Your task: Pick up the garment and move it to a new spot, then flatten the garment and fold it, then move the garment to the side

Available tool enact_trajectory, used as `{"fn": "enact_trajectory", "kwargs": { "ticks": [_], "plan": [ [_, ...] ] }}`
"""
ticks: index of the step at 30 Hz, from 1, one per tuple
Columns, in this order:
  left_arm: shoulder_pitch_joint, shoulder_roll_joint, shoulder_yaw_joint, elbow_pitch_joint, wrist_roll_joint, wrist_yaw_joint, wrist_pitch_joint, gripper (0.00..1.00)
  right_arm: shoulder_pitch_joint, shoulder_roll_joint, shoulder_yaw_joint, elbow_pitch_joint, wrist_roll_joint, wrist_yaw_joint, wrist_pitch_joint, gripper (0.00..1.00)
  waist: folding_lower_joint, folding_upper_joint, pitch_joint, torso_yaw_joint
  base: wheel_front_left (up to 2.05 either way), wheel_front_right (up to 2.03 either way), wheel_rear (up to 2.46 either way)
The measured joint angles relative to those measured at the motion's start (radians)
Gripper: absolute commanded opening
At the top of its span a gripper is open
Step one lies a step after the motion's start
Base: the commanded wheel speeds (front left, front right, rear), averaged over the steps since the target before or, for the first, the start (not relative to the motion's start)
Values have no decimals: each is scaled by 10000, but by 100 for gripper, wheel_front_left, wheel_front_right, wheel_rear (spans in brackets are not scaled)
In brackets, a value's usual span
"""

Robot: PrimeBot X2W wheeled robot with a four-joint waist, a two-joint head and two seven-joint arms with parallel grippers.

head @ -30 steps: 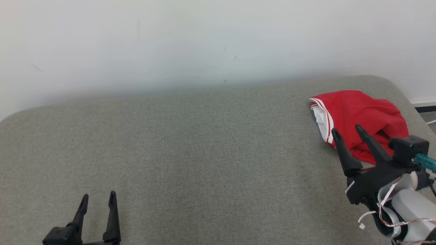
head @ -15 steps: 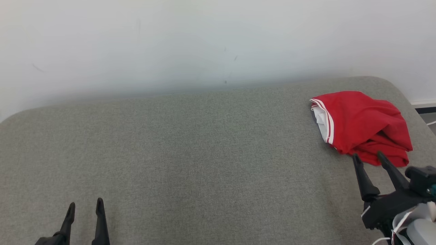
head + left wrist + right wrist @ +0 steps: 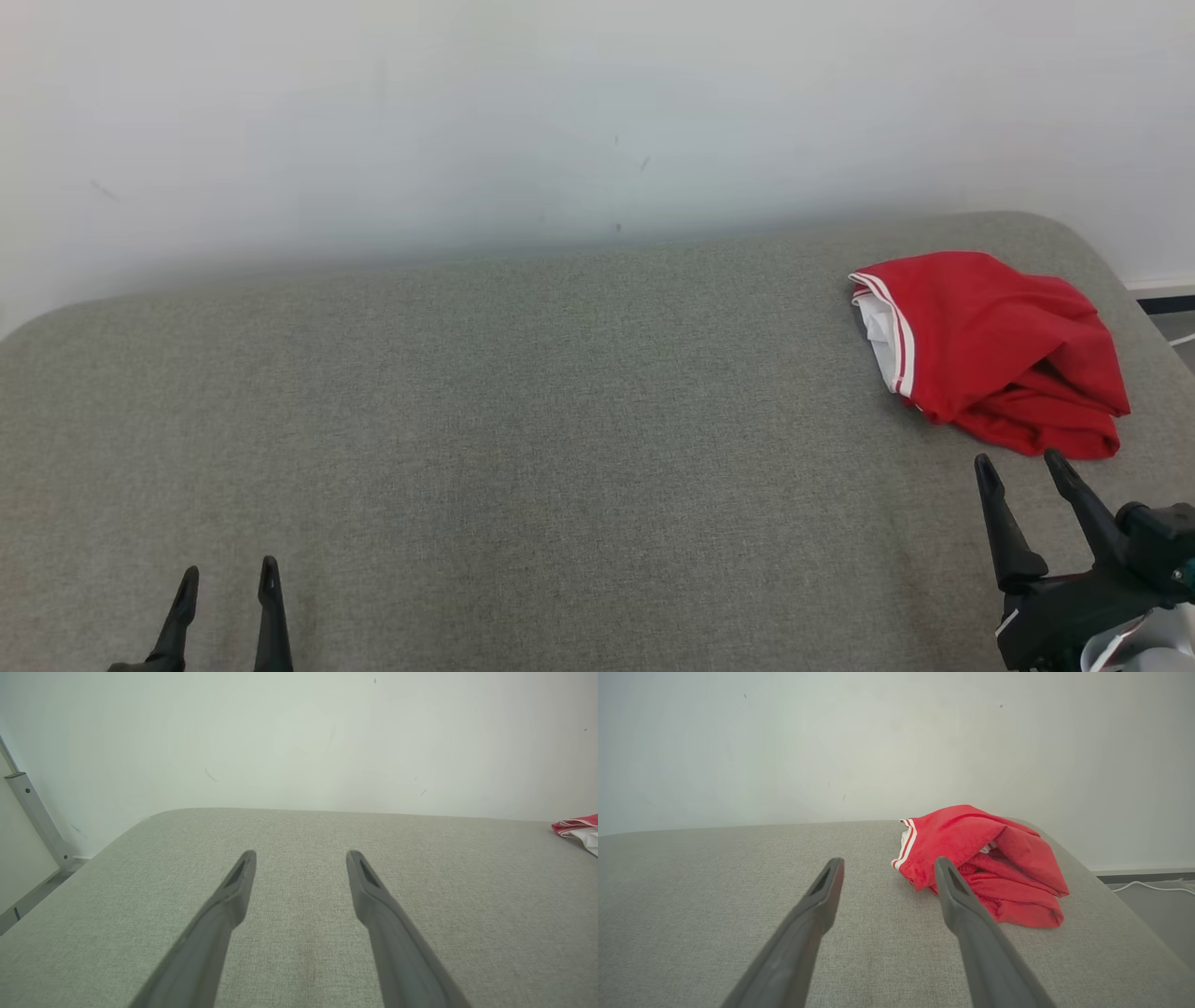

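Observation:
The garment (image 3: 999,350) is a red piece with white striped trim and a white lining, lying bunched at the far right of the grey cushioned surface (image 3: 560,420). From the right wrist it shows as a folded red heap (image 3: 985,863), and its edge peeks in at the left wrist view's right side (image 3: 577,828). My right gripper (image 3: 1019,463) stands open just in front of the garment, apart from it, nothing between its fingers. At the lower left my left gripper (image 3: 229,571) is open and empty, far from the garment.
A pale wall (image 3: 560,121) runs behind the surface. The surface's right edge drops to a floor with a white cable (image 3: 1148,886). A metal bracket (image 3: 37,816) stands by the wall beyond the left edge.
My right gripper has drawn back toward me, from over the garment's near edge to clear of it. The left gripper has also dropped lower in the head view. The garment lies as before.

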Motion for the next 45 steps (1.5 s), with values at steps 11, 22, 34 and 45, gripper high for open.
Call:
{"fn": "enact_trajectory", "kwargs": {
  "ticks": [11, 22, 34, 45],
  "plan": [
    [103, -65, 180, -282, 98, 10, 94, 100, 378, 261, -443, -531, -288, 0, -2, 100, 0, 0, -32, 155, 0, 0, 0],
    [188, -163, 268, -543, 59, 13, 178, 100, 728, 481, -815, -842, -568, 0, -2, 100, 0, 0, -71, 294, 0, 0, 0],
    [354, -169, 253, -848, 59, 13, 288, 100, 936, 673, -1095, -1085, -826, 0, -2, 100, 2, 0, -34, 349, 0, 0, 0],
    [410, -431, 297, -339, -221, -105, 493, 0, 1244, 1221, -1068, -635, -533, 104, 188, 0, 2, 1, -16, 361, 0, 0, 0]
  ]
}}
